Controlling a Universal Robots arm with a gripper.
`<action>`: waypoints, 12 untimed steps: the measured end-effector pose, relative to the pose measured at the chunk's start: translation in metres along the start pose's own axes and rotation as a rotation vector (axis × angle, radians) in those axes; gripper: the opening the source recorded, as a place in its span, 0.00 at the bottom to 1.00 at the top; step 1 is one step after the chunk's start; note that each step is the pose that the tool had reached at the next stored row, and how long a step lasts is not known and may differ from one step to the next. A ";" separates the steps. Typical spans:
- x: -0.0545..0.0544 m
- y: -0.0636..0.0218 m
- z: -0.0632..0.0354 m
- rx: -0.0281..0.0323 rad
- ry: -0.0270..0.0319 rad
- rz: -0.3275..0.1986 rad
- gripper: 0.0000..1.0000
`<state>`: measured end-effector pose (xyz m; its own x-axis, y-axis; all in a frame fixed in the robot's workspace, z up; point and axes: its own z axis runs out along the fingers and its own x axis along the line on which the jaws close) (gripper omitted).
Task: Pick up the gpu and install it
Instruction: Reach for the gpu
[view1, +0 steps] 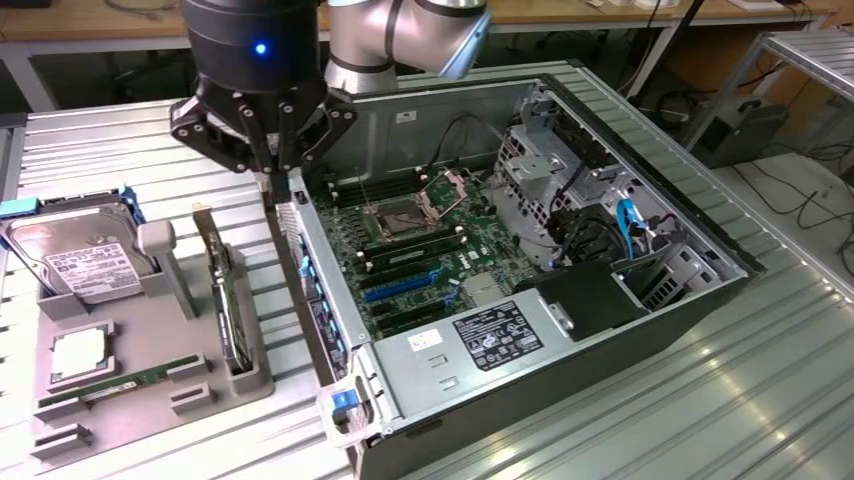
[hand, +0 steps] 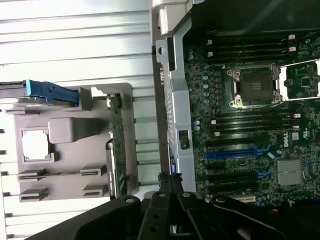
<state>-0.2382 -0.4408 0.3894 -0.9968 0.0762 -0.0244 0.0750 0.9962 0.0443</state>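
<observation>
While the fingers (view1: 272, 170) hang pinched fully together with nothing between them, the gpu (view1: 224, 300) sits untouched in its holder. Count on the bench (view1: 667, 400): one grey holder tray (view1: 147, 330), one open PC case (view1: 534, 400) lying on its side. Over it, one arm (view1: 400, 35).

On the tray: one gpu, one hard drive (view1: 74, 262), one CPU chip (view1: 80, 350), one RAM stick (view1: 114, 385) (slotted upright, not lying flat).

Inside the case: one motherboard (view1: 427, 250), one CPU socket (view1: 398, 218) with its latch frame flipped open.

The gpu stands on edge in a slot on the tray side nearest the case, green board edge showing on top. Fingers are above it and apart from it, offset toward the case, over the case's rear wall (view1: 314, 290), next to the strip of bench between tray and case. Wrist view agrees: gpu seen edge-on along the tray rim, closed fingertips over the rear wall's edge, a bare strip of ribbed bench between the two. No contact with the card or the tray.
</observation>
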 end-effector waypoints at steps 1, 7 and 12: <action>0.004 -0.0017 0.0010 -0.0001 -0.0001 0.000 0.11; 0.032 -0.0104 0.0085 0.0000 0.0000 0.000 0.11; 0.055 -0.0142 0.0144 0.0000 -0.0001 0.000 0.11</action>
<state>-0.2936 -0.4502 0.3730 -0.9968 0.0761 -0.0245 0.0750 0.9962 0.0443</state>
